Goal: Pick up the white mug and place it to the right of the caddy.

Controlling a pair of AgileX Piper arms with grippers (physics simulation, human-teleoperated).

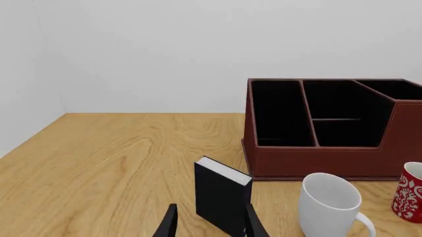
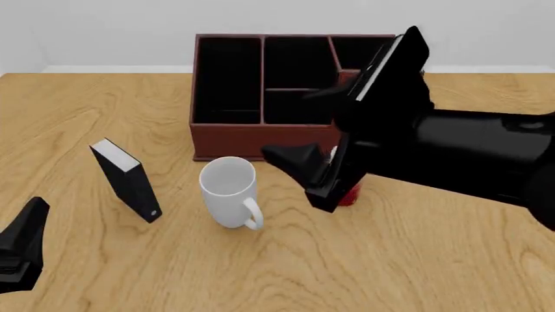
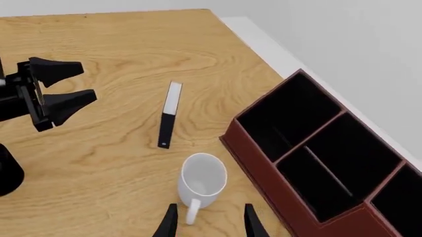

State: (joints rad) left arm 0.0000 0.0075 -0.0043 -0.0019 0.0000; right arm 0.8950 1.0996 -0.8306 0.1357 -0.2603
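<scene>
The white mug (image 2: pixel 228 188) stands upright on the table just in front of the caddy (image 2: pixel 225 140), its handle toward me. My right gripper (image 2: pixel 295 174) is open and empty, hovering just right of and above the mug. In the right wrist view the mug (image 3: pixel 201 180) lies just ahead of the open fingers (image 3: pixel 170 223), its handle toward the gap between them. My left gripper (image 2: pixel 25 246) is open and empty, low at the front left. The left wrist view shows the mug (image 1: pixel 326 205) and the caddy (image 1: pixel 316 160).
A small black book-like box (image 2: pixel 126 179) stands upright left of the mug, right before my left fingers (image 1: pixel 169 224). A red mug (image 2: pixel 349 195) stands right of the white mug, mostly hidden by my right arm; it shows in the left wrist view (image 1: pixel 410 192).
</scene>
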